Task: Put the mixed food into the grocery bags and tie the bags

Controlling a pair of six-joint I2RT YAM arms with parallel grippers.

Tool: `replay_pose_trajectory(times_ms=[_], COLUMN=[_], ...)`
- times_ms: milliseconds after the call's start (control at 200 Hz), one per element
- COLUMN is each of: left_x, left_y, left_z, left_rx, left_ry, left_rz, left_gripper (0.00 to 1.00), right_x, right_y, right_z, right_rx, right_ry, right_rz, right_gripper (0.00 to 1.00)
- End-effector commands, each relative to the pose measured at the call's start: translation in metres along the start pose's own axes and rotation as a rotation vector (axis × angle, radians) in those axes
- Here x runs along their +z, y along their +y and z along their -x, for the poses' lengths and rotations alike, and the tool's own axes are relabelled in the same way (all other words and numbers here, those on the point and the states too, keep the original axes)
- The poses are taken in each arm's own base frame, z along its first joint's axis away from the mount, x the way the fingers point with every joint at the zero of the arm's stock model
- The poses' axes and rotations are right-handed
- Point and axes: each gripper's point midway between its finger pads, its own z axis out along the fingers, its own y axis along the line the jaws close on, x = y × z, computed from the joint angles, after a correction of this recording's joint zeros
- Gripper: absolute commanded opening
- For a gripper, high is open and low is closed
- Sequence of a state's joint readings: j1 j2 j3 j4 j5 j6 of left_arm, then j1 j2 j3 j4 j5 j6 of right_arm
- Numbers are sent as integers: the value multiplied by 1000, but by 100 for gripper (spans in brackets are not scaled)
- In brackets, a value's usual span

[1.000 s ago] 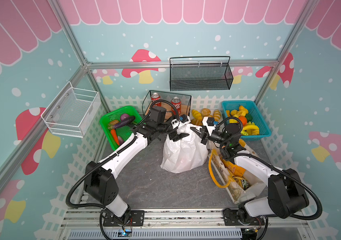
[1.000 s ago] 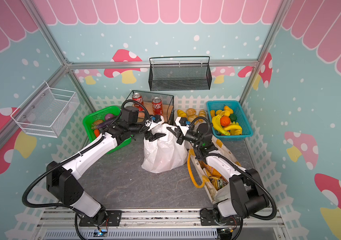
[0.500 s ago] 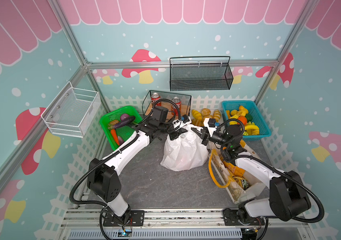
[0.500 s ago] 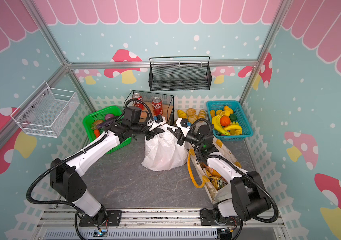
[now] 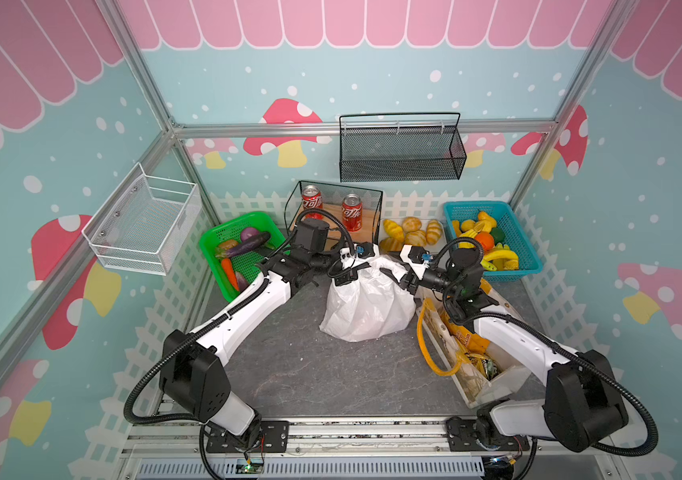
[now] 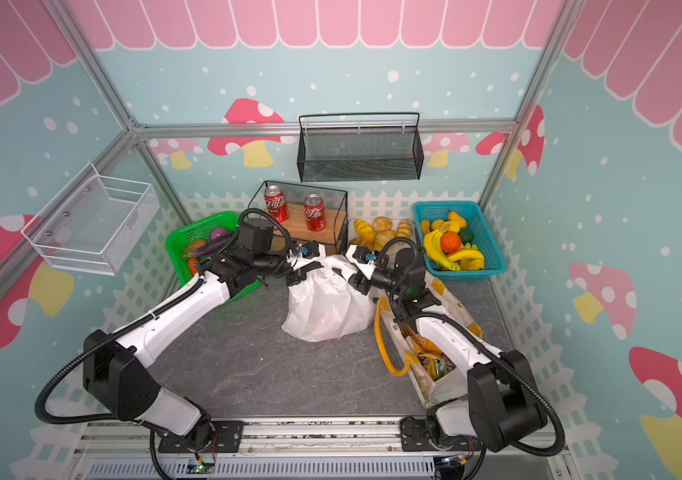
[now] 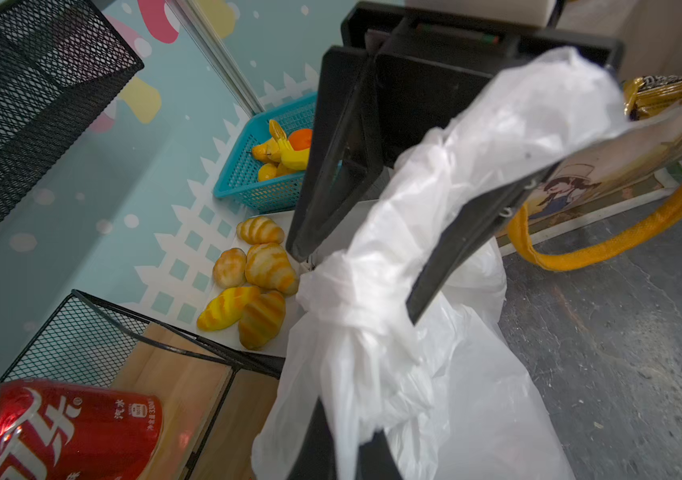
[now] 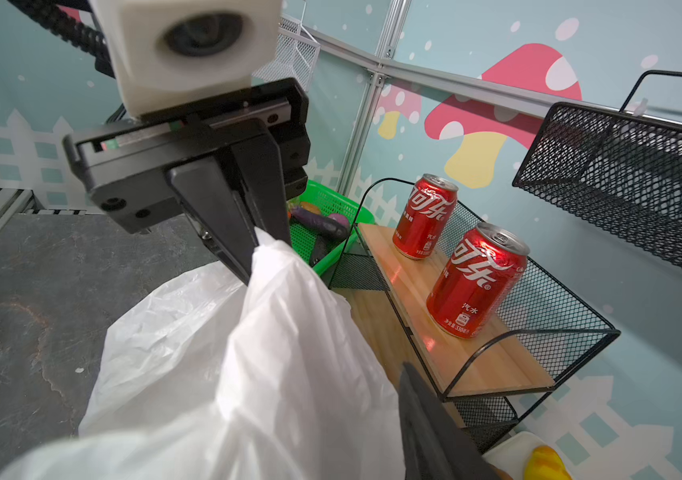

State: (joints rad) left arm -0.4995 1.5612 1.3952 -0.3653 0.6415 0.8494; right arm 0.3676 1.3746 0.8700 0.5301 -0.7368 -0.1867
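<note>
**White bag at the tying stage: one handle pinched, the other lying loose in a spread gripper.**

The white plastic bag [image 5: 366, 307] sits on the bench [image 5: 289, 365] directly beneath and between both grippers. The left gripper [image 8: 264, 253] is pressed together on a gathered handle. The right gripper [image 7: 355, 286] has its jaws apart, with a twisted handle strand draped over one finger and not clamped. The strand's long axis runs from one gripper straight to the other, with a wrapped twist along it. In my judgement the next pull depends on the right gripper closing on that strand first. The cream tote [image 5: 501, 376] lies under the right arm, behind its gripper, with snack packets [image 5: 472, 345] inside; their print is too small to read. The only legible writing is on the red cans [image 8: 476, 278] just beyond the left gripper, lettered "可乐" and "汽水". The tote bears a cartoon figure in a hat and no readable text.
</note>
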Motion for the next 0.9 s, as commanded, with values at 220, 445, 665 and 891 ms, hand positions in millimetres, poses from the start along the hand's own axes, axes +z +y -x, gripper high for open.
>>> replay_pose_trajectory(times_ms=[220, 445, 665, 891], left_x=[2, 4, 1, -11], left_y=[-10, -10, -3, 5], left_z=[6, 6, 2, -29], left_rx=[79, 71, 31, -85], left_ry=[-18, -11, 24, 174], left_rz=[-44, -43, -2, 120], left_gripper=[0, 0, 7, 36], right_x=[12, 17, 16, 5], right_y=[-3, 4, -2, -7], right_z=[-1, -6, -8, 2], right_rx=[-57, -40, -26, -31], right_ry=[5, 5, 22, 22], right_rz=[47, 84, 37, -33], right_gripper=[48, 33, 0, 0])
